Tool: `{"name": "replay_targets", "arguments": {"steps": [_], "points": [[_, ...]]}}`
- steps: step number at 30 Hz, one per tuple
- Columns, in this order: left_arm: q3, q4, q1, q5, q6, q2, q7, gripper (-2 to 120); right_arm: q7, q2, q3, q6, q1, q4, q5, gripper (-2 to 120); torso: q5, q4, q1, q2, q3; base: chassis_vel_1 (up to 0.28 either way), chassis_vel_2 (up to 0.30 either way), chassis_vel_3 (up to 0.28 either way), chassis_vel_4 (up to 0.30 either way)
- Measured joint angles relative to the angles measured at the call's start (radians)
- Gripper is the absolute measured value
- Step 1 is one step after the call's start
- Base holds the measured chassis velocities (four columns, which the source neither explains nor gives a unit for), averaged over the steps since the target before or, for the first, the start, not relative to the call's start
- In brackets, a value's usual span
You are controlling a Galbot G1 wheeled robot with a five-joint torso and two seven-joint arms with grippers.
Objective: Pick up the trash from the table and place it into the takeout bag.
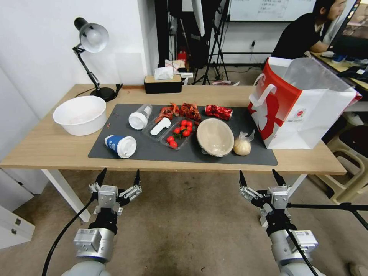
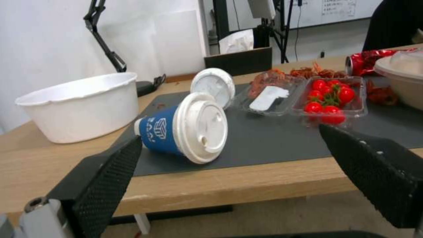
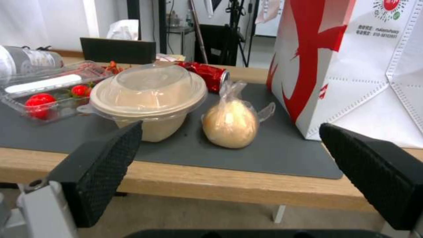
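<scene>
On the table's dark mat lies the trash: a blue paper cup on its side, a clear lidded cup, a beige bowl, a bagged bun and a crushed red can. The red and white takeout bag stands open at the mat's right end. My left gripper hangs open in front of the table's front edge, facing the blue cup. My right gripper is open too, before the edge in front of the bun.
Clear trays of cherry tomatoes and red crayfish shells sit mid-mat. A large white bowl, a desk lamp and a black tissue box stand at the left and back. A person sits behind the bag.
</scene>
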Motion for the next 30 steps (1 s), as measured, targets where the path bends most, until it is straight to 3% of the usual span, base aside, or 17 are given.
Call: {"name": "replay_targets", "arguments": {"steps": [27, 30], "points": [[-0.001, 0.000, -0.003, -0.002, 0.004, 0.000, 0.000, 100, 0.001, 0.000, 0.000, -0.002, 0.002, 0.000, 0.002, 100, 0.0001, 0.0000, 0.000, 0.000, 0.000, 0.000, 0.000, 0.000, 0.000], [-0.019, 0.000, -0.032, -0.029, 0.066, -0.008, 0.000, 100, 0.014, -0.009, 0.005, -0.042, 0.027, -0.001, 0.031, 100, 0.0000, -0.0002, 0.000, 0.000, 0.000, 0.000, 0.000, 0.000, 0.000]]}}
